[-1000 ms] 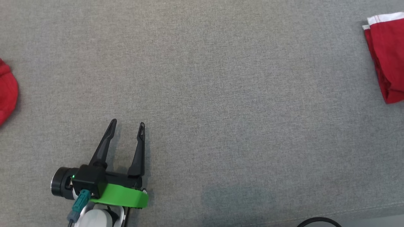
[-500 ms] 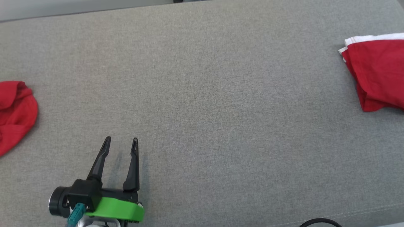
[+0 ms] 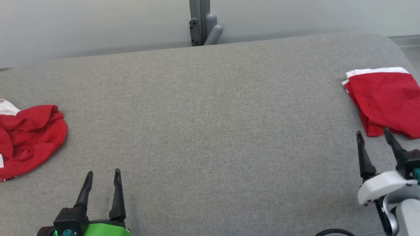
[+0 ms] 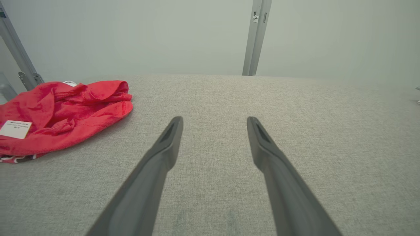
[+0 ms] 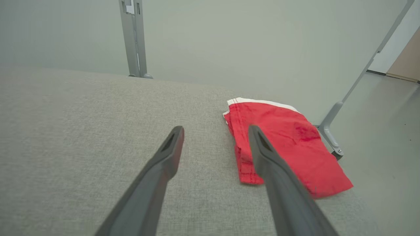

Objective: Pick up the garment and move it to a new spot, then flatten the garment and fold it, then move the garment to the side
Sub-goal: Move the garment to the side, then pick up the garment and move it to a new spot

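View: tilted up; far edge of grey cushion (image 3: 210, 131) now framed, cloth unmoved | Garment: folded red garment (image 3: 387, 98) at far right edge; crumpled red garment (image 3: 29, 137) far left | Tools: my right gripper (image 3: 373, 131) newly in view beside the folded one, fingers spread wide, empty; left gripper (image 3: 103, 171) likewise | Reading: set-aside looks finished

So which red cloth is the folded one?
The red garment on the robot's right, near the right pincer: it lies flat, folded, with a white edge. The left red garment is a crumpled heap.
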